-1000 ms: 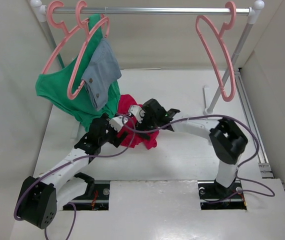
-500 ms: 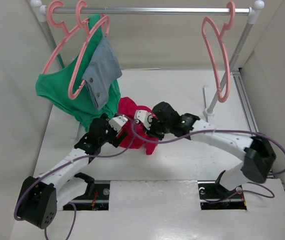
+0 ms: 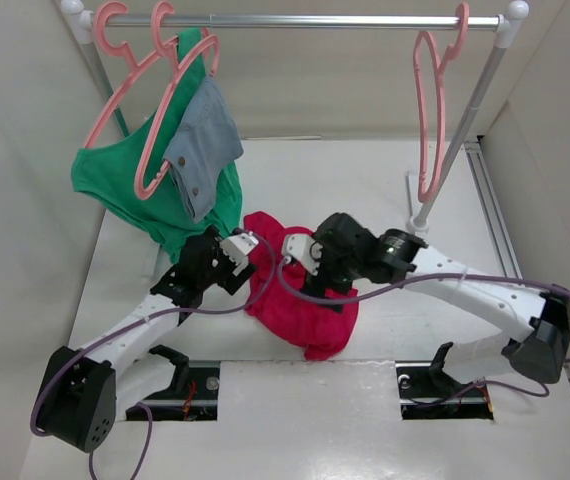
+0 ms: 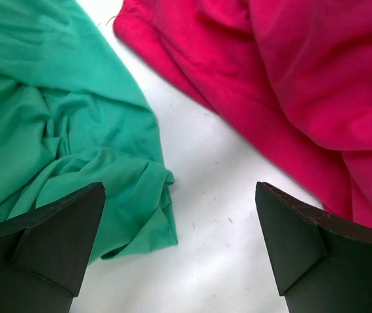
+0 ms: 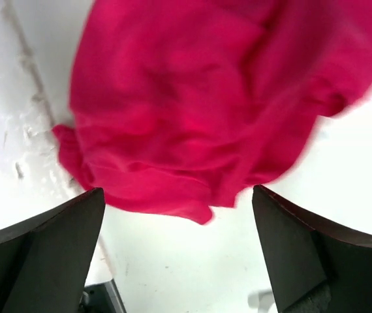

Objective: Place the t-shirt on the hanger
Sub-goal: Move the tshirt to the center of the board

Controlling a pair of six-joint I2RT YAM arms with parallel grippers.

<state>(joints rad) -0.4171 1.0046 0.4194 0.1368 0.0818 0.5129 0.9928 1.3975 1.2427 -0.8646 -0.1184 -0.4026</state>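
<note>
i'm at the pick-up step. the crimson-red soft cloth t-shirt (image 3: 300, 315) lies crumpled on the white table (image 3: 385, 180) between my arms, unheld. both claws gape empty: the left gripper (image 4: 178, 195) is over bare table beside the green garment (image 4: 62, 117), the right gripper (image 5: 178, 195) well above the heap. its long axis runs far-left to near-right; i can't tell collar from hem. next i'd find the neck, grip it, and lift toward the empty salmon-pink plastic hanger (image 3: 427, 110).

The t-shirt (image 3: 305, 325) has spread toward the near edge, and the hanger (image 3: 435, 120) has swung edge-on.
</note>
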